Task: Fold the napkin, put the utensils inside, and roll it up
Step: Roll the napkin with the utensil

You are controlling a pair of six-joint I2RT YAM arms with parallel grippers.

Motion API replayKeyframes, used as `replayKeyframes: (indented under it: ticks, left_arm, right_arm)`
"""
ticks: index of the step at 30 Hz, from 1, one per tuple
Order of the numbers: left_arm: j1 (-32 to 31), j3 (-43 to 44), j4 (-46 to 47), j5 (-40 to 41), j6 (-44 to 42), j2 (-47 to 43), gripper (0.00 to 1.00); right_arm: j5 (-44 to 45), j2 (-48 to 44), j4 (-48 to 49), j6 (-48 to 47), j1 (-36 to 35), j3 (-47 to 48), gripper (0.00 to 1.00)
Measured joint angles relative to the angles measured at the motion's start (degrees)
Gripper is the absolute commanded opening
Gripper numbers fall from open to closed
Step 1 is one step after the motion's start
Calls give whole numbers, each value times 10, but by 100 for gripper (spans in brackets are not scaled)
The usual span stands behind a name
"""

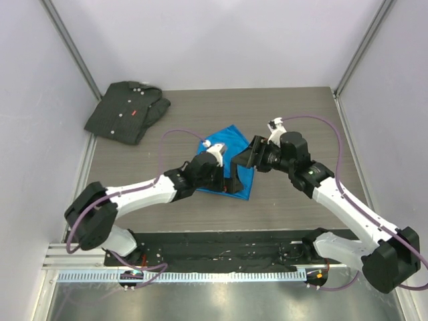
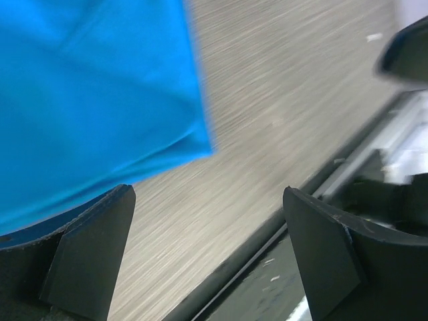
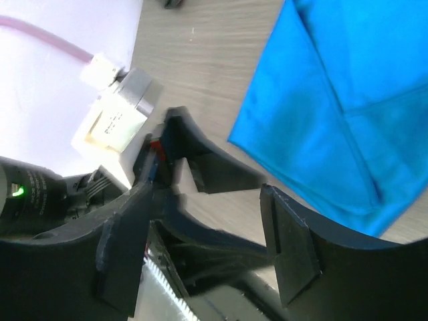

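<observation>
Left fingers (image 2: 90,264) wide apart, empty, at napkin (image 2: 87,100) edge; right fingers (image 3: 291,244) apart, empty

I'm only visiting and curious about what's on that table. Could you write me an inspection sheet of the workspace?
Surface: grey wood-grain table.
Job's things: bright blue napkin lies mid-table, apparently folded in layers and partly hidden under both arms; utensils: nothing seen.
Clutter: dark shirt in the far left corner, apart from the napkin.
Grippers: left pincer is wide open with nothing between its jaws, a napkin corner beside it; right pincer is open and holds nothing, at the napkin's edge.
Cables: purple cables loop off each arm.
Surroundings: pale walls on three sides; metal rail along the near edge.
</observation>
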State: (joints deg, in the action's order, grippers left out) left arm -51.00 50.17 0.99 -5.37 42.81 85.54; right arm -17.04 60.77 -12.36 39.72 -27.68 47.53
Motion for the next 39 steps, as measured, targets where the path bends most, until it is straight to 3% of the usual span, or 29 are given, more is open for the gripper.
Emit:
replayKeyframes:
  ticks: [7,12,21,39]
  left_arm:
    - [48,-76,-115,96,-15,-139,100]
    - [84,-88,-156,139,-27,-179,100]
    - [234,-93,-171,103,-7,-158,100]
    - [259,-111,-148,32,20,-96,97]
  right_arm:
    - [80,44,-39,-2,50,-73,69]
    - [92,56,-62,-1,50,-83,69]
    - [88,117,-40,5,50,-88,65]
    - [61,194,32,40,21,-125,60]
